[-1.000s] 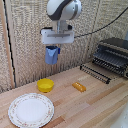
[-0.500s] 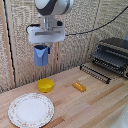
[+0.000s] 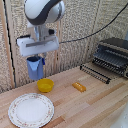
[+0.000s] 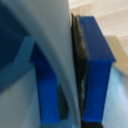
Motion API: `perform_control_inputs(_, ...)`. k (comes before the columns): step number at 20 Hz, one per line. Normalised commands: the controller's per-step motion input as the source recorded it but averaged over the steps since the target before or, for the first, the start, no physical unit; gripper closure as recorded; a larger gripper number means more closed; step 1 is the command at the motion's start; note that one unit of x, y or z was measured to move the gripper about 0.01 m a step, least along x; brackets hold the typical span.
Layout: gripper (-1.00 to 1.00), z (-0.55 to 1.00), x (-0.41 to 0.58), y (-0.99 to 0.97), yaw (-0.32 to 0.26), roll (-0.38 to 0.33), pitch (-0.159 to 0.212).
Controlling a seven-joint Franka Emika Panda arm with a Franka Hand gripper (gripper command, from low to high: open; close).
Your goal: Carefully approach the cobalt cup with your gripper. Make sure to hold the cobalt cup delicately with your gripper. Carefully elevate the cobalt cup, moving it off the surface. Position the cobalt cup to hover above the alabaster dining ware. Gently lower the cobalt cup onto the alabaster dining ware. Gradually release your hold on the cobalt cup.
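Since a moment ago we have carried the cobalt cup [image 3: 35,68] leftward; our gripper [image 3: 35,61] clamps it, airborne above the yellow bowl [image 3: 45,85]. We should glide slowly toward the white plate [image 3: 31,110].

A kitchen-like setup: wooden countertop [image 3: 95,107], toaster oven [image 3: 111,56], and dishes before a woven wall [image 3: 85,25].

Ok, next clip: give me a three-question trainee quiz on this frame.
1. True or false: the small blue plastic cup rests on the wooden table.
2. What lies nearest below the cup? A) large white round plate B) squat yellow bowl C) black toaster oven
3. What is the gripper holding?

Key: 1 false, it hangs in the air; 2 B; 3 the cup.
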Motion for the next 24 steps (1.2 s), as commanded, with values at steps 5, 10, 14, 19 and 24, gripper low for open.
perform_control_inputs(5, 1.00, -0.55, -0.099, 0.31, 0.070, 0.000, 0.001)
perform_control_inputs(10, 1.00, -0.55, 0.000, 0.20, 0.098, -0.001, -0.001)
perform_control_inputs(14, 1.00, -0.54, 0.091, 0.05, 0.127, -0.017, -0.012)
perform_control_inputs(19, 1.00, -0.39, 0.234, 0.00, 0.145, -0.067, -0.054)
perform_control_inputs(24, 1.00, -0.08, 0.147, -0.01, 0.116, -0.048, -0.107)
